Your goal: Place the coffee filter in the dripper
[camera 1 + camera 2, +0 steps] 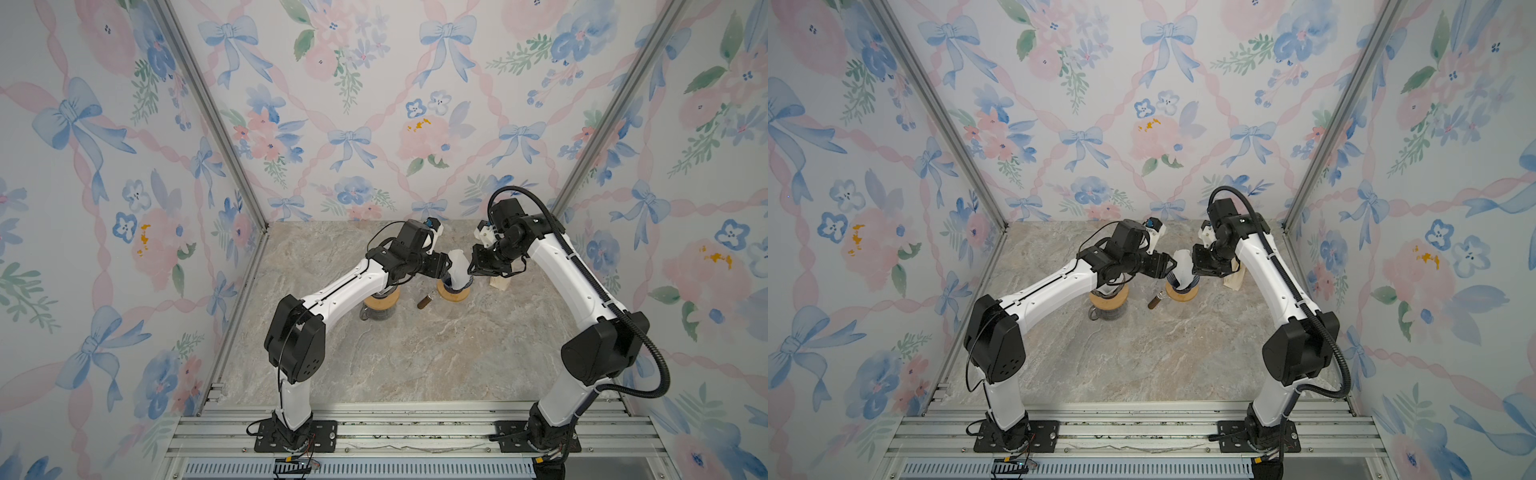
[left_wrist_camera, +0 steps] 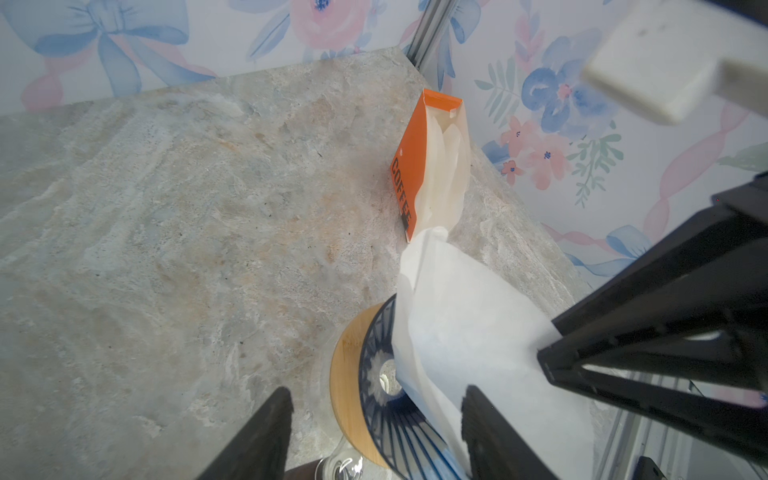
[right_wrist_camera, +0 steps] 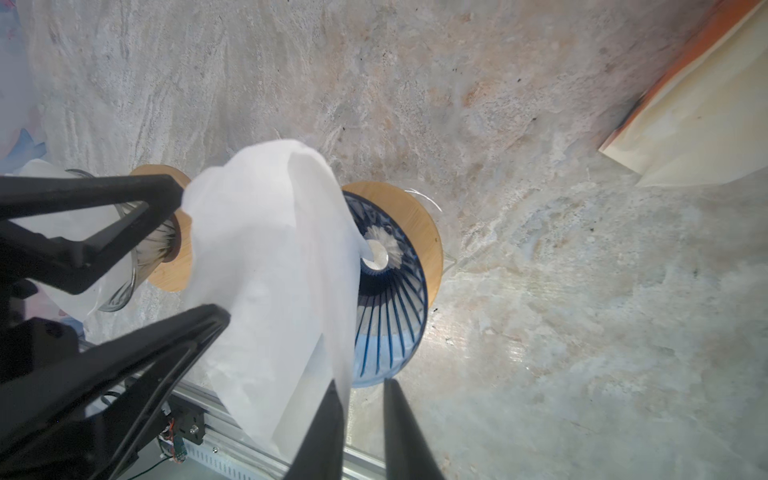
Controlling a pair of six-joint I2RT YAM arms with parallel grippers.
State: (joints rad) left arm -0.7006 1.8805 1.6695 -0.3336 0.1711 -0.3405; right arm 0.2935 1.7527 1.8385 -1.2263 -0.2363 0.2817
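The white paper coffee filter (image 1: 459, 266) (image 1: 1182, 266) stands upright in the blue ribbed dripper (image 3: 390, 291) (image 2: 374, 399), which sits on a round wooden base (image 1: 454, 294). The filter's lower edge is inside the cone and most of it sticks out above the rim. My left gripper (image 2: 376, 390) (image 1: 448, 266) is open, straddling the dripper's rim, and the filter lies against one finger. My right gripper (image 3: 360, 382) (image 1: 472, 266) faces it from the opposite side. Its jaws are slightly apart, with bare table showing in the gap. The filter's edge rests on one finger (image 3: 328, 419).
An orange coffee filter box (image 2: 432, 166) (image 1: 500, 283) stands behind the dripper on the right. A second glass dripper with a wooden collar (image 1: 380, 301) (image 3: 162, 249) sits under my left arm. A small brown cylinder (image 1: 426, 300) lies between the two drippers. The walls are close behind.
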